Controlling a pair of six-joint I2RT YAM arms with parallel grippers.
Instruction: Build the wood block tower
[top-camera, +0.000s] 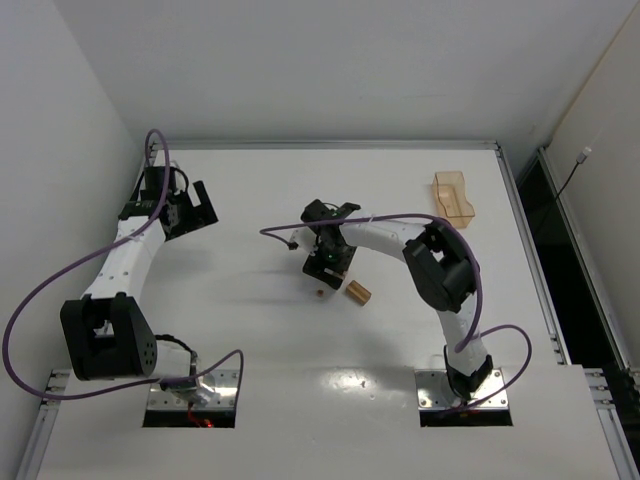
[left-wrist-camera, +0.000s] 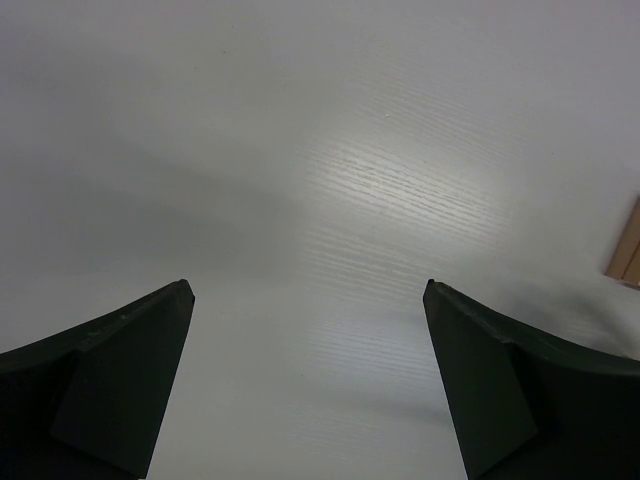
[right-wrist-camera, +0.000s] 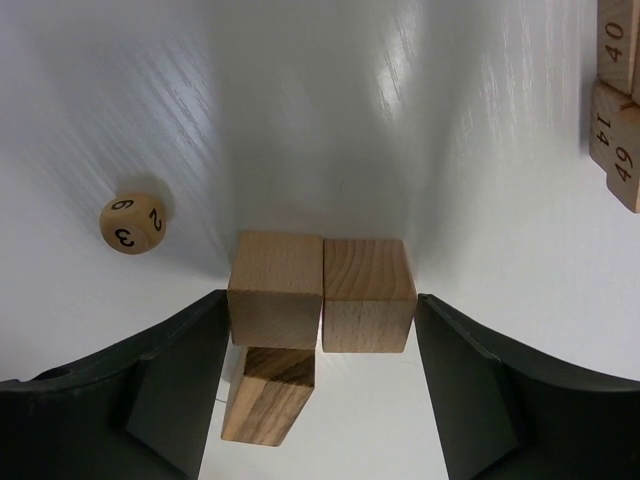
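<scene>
In the right wrist view two plain wooden blocks, one on the left (right-wrist-camera: 275, 288) and one on the right (right-wrist-camera: 367, 294), stand side by side on the white table. A darker-grained block (right-wrist-camera: 268, 396) lies just in front of the left one. My right gripper (right-wrist-camera: 321, 298) is open and straddles the pair; its left finger is against the left block and the right finger is a hair off the right block. In the top view the right gripper (top-camera: 328, 264) hides these blocks. My left gripper (top-camera: 196, 208) is open and empty at the far left, over bare table (left-wrist-camera: 306, 285).
A small numbered wooden die (right-wrist-camera: 131, 222) lies left of the blocks, also in the top view (top-camera: 318, 294). Numbered wooden pieces (right-wrist-camera: 620, 100) lie at the upper right; a brown wooden piece (top-camera: 357, 292) lies beside the gripper. A translucent amber box (top-camera: 453, 196) stands far right.
</scene>
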